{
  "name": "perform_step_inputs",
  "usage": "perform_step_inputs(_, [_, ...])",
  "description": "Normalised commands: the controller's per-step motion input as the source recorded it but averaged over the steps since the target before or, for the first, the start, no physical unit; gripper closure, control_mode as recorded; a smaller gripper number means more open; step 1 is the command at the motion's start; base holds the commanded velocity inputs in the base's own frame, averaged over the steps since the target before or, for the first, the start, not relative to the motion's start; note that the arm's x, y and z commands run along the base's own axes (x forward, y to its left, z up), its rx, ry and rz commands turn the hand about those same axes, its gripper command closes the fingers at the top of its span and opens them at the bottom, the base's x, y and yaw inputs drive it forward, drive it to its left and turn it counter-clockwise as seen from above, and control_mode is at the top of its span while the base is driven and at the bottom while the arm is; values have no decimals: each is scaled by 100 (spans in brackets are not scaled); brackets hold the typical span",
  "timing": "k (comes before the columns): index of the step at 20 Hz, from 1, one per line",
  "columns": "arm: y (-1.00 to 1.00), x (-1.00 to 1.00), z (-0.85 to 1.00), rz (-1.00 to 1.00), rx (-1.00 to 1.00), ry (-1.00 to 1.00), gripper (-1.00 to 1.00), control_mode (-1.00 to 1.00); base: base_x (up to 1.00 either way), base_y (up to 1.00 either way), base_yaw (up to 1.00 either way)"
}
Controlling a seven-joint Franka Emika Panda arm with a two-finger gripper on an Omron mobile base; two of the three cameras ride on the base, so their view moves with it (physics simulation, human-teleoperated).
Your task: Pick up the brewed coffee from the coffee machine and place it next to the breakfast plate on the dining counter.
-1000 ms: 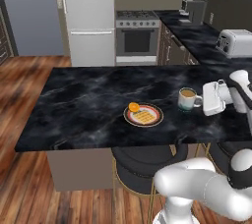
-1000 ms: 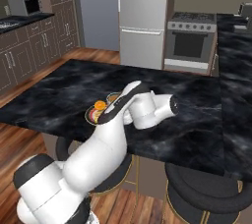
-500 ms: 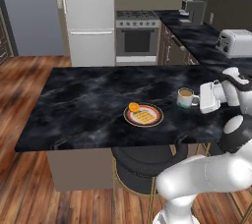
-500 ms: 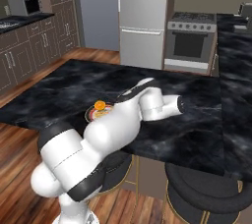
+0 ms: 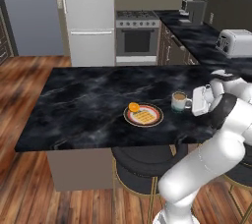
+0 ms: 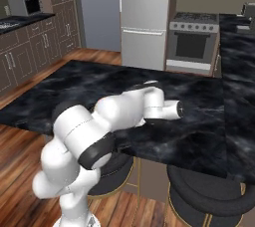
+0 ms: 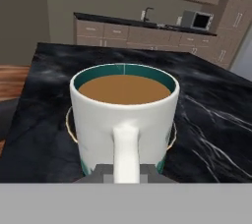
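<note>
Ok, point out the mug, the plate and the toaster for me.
mug (image 5: 180, 101): left base view, white side wall.
plate (image 5: 154, 121): left base view, reddish rim on the right.
toaster (image 5: 234, 43): left base view, silver front face.

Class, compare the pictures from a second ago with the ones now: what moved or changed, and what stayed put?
The arm's elbow swung out and lower; the gripper stayed shut on the mug handle. The mug remains on the dining counter, right of the breakfast plate. Nothing was released.

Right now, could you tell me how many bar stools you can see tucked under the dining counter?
2. One stool sits under the dining counter below the breakfast plate; the other stool stands to its right. The arm may hide more.
</note>
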Motion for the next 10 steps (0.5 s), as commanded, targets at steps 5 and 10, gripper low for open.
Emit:
perform_step_inputs(5, [-14,40,-39,0,0,0,100,-100,0,0,0])
perform_step_inputs(10, [-27,34,-32,0,0,0,100,-100,0,0,0])
